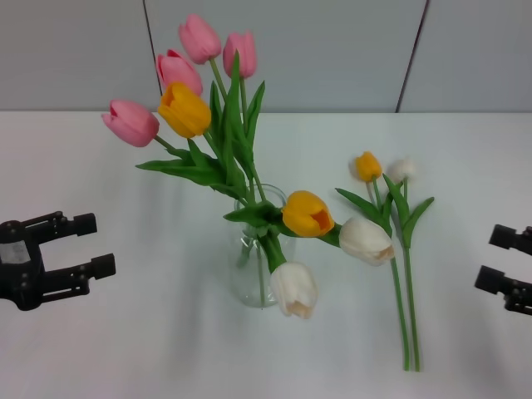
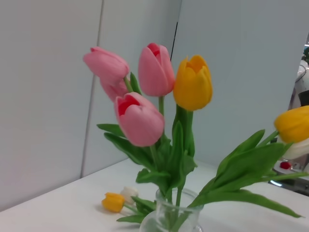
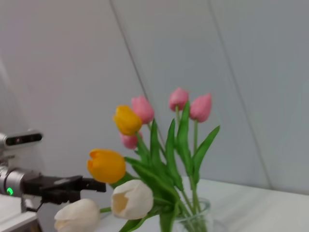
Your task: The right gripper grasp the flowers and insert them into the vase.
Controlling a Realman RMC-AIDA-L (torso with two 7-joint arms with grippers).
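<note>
A: Head view first. Clear glass vase [image 1: 259, 274] low of centre on the white table [image 1: 100, 349], already crowded with tulips [image 1: 187, 108] fanning to the upper left, others drooping over the rim. Still lying loose at right of centre: two flowers [image 1: 403, 266], orange and white buds toward the top, long stems running down toward the lower edge.

B: Grippers?

A: Right gripper [image 1: 509, 268] at the right edge, jaws apart, empty, well clear of the loose stems. Left gripper [image 1: 71, 253] at the left edge, likewise spread and holding nothing.

B: Left wrist view?

A: Pink and orange blooms filling the centre, vase mouth [image 2: 174, 217] at the bottom edge, the loose pair [image 2: 118, 200] small at lower left.

B: Right wrist view?

A: Bouquet from the other side; vase rim [image 3: 193, 220] at the bottom, left gripper [image 3: 67, 186] at lower left.

B: Handling?

A: Probably very light, thin stems bendy and slick. Best taken mid-stem, below the leaves, never by the buds. Vase looks tippable, mouth nearly full.
</note>
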